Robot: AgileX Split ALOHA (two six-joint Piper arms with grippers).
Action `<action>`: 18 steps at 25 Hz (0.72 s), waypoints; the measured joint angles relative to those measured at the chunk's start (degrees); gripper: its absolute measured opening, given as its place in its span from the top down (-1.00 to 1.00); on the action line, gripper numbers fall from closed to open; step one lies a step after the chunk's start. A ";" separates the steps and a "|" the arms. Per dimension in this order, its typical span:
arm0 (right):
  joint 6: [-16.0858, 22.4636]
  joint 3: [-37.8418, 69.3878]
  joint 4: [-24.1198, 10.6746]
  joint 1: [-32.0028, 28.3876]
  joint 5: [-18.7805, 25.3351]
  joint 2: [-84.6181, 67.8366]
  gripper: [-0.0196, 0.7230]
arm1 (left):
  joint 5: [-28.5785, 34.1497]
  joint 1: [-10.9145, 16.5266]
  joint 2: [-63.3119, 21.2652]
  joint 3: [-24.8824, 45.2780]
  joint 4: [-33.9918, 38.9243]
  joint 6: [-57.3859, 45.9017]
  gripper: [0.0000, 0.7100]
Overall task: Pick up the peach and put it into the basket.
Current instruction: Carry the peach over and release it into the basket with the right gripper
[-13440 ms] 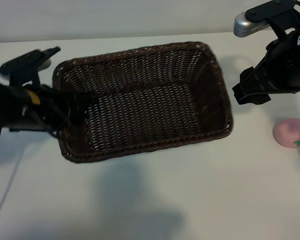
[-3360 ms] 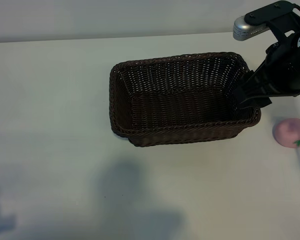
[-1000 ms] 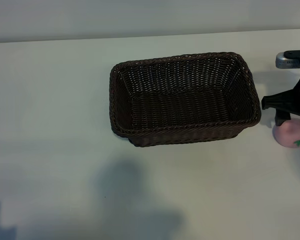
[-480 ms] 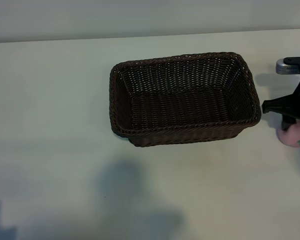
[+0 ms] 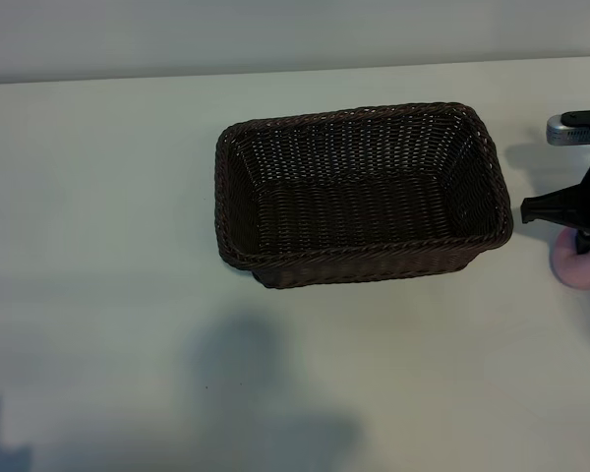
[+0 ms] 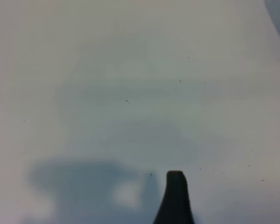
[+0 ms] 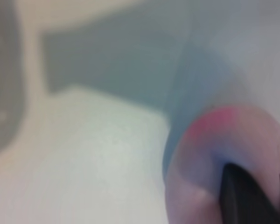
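The pale-pink peach (image 5: 573,271) lies on the white table at the far right, just right of the dark-brown woven basket (image 5: 354,248). My right gripper (image 5: 582,246) has come down on top of it and is shut, pressing down on the peach. In the right wrist view the peach (image 7: 210,163) fills the near corner, and one dark finger (image 7: 242,196) presses into its side. The basket stands in the middle of the table with nothing in it. My left arm is outside the exterior view; its wrist view shows one dark finger (image 6: 176,198) over bare table.
The table's back edge (image 5: 275,74) runs behind the basket. The basket's right end wall (image 5: 501,211) stands a short way from the right gripper. White table surface lies to the left of the basket and in front of it.
Over the last second the right gripper has dropped onto the peach and closed, pressing down on it. The peach has shifted slightly right and looks squeezed. The basket has stayed put.
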 joint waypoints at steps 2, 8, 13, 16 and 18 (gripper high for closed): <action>0.00 0.00 0.00 0.00 0.23 -0.65 0.84 | 0.00 0.00 0.00 0.00 0.00 0.02 -0.67; -0.06 0.00 0.00 0.00 1.04 -7.13 0.84 | 0.00 0.00 0.00 0.00 0.00 0.02 -0.67; -1.57 -1.18 0.00 0.00 5.38 -12.16 0.84 | 0.00 0.00 0.00 0.00 0.00 0.02 -0.67; -2.94 -4.06 0.31 0.00 8.75 -13.52 0.84 | 0.00 0.00 0.00 0.00 0.00 0.07 -0.67; -4.09 -6.35 1.14 0.00 10.24 -13.81 0.84 | 0.00 0.00 0.00 0.00 0.00 0.07 -0.67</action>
